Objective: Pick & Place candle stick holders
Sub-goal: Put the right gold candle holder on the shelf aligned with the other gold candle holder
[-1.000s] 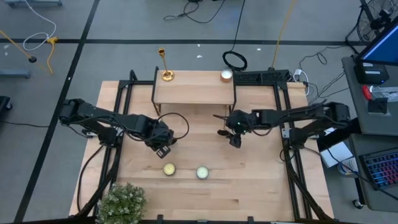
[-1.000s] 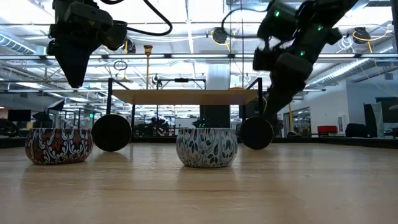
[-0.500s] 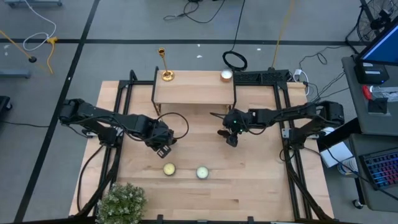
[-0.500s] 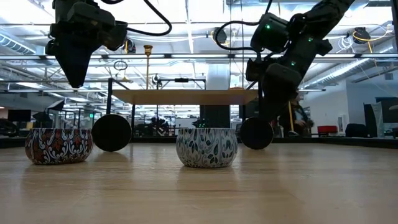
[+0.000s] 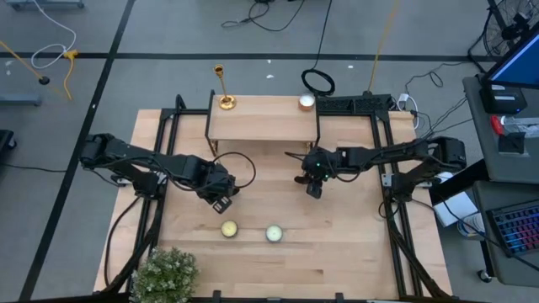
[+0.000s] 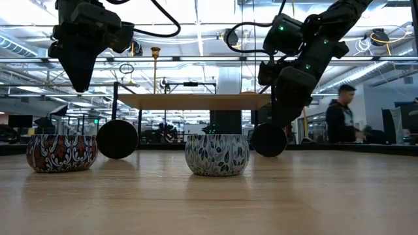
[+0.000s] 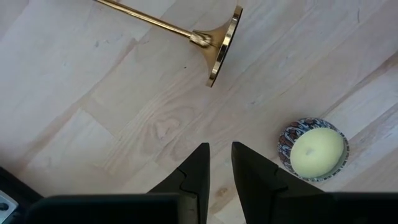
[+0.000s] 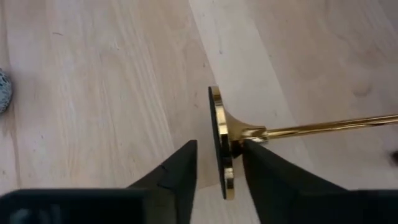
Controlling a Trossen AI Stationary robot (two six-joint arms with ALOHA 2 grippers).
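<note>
The right end effector (image 8: 217,165) is reaching down to the bench (image 5: 337,244) just in front of the raised shelf (image 5: 263,122), its fingers (image 8: 177,171) sitting on either side of the round base of a gold candle stick holder lying on its side (image 8: 227,140); whether they are already pressing on the base cannot be told. The left end effector (image 7: 220,168) is hovering over the bench with its fingers nearly together, gripping nothing, near a second fallen candle stick holder (image 7: 208,40) and a candle tin (image 7: 314,149). A third candle stick holder (image 5: 223,88) is standing upright on the shelf's back left corner. A person (image 6: 341,121) is showing in the room beyond
</note>
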